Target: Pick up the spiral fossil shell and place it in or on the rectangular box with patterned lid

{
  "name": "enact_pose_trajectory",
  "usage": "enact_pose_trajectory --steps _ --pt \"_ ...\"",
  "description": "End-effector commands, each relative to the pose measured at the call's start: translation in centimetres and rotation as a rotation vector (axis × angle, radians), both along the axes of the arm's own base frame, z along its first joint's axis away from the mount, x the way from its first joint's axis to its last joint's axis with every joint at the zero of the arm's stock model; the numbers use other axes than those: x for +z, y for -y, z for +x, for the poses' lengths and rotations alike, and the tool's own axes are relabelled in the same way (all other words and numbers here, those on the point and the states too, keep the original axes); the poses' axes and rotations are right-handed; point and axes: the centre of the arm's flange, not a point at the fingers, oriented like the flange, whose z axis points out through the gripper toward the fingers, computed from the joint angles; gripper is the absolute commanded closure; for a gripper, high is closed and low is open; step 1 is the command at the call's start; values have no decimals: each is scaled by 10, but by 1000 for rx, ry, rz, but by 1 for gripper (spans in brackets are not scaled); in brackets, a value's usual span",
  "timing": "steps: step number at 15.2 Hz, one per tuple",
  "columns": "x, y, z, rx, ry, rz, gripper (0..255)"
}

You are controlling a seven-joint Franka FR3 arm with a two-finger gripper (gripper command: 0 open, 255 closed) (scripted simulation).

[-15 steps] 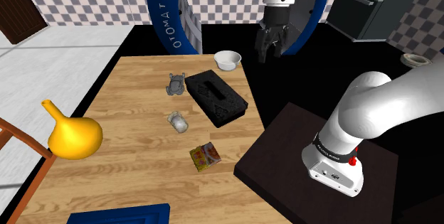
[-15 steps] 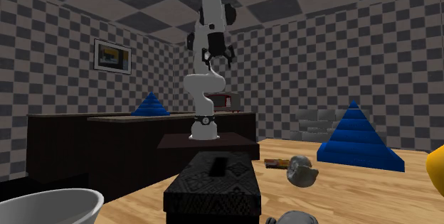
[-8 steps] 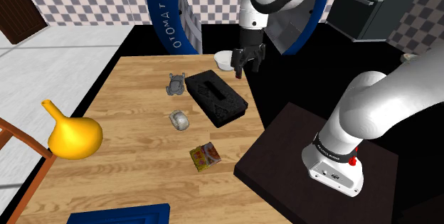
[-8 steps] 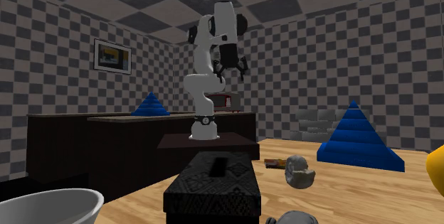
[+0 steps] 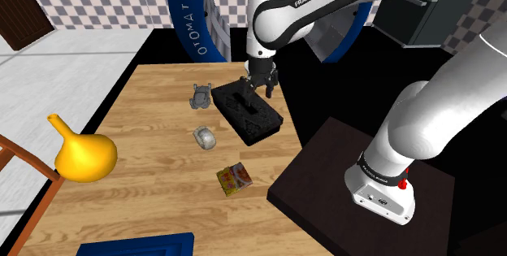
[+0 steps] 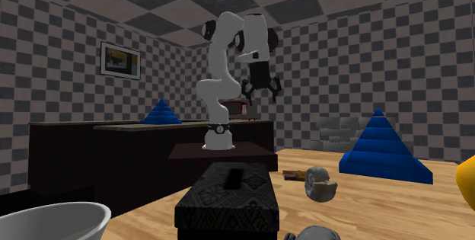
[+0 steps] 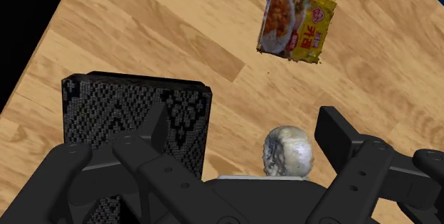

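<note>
Over the last second the arm (image 5: 301, 6) has swung from high above the far corner of the worktop (image 5: 154, 189) toward the shoulder view's left and dropped lower. The jaws now hang over the far end of the rectangular box (image 5: 247, 111), a black one with a woven-looking patterned lid. The jaws stand apart and hold nothing. In the wrist view the spiral fossil shell (image 7: 288, 153) shows pale and grey in the gap between them, well below and untouched. The shell lies on the bare wood near the box's long side, on the shoulder view's left of it and apart from it. It sits between a small grey figure (image 5: 201, 96) farther off and a snack packet (image 5: 234, 178) nearer the stand. The step in hand looks like the approach, with nothing of the grasp begun. To do it well, the jaws should travel on past the box until the shell sits squarely between the fingers, then come straight down with the gap kept wide. The finger on the box side needs room, so it helps to keep it off the box wall. The shell looks rounded and may roll or squirt out of a high pinch, so a low, centred grip across its narrower width is likely safer. The lift should clear the lid before any move sideways.
</note>
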Motion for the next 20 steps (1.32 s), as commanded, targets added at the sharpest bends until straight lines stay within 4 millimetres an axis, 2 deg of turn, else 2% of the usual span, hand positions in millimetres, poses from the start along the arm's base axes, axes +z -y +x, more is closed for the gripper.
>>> enact_pose_trajectory --steps 1,20 --pt "-20 -14 15 -10 7 -4 0" --pt "-189 -111 165 -100 61 -46 0"
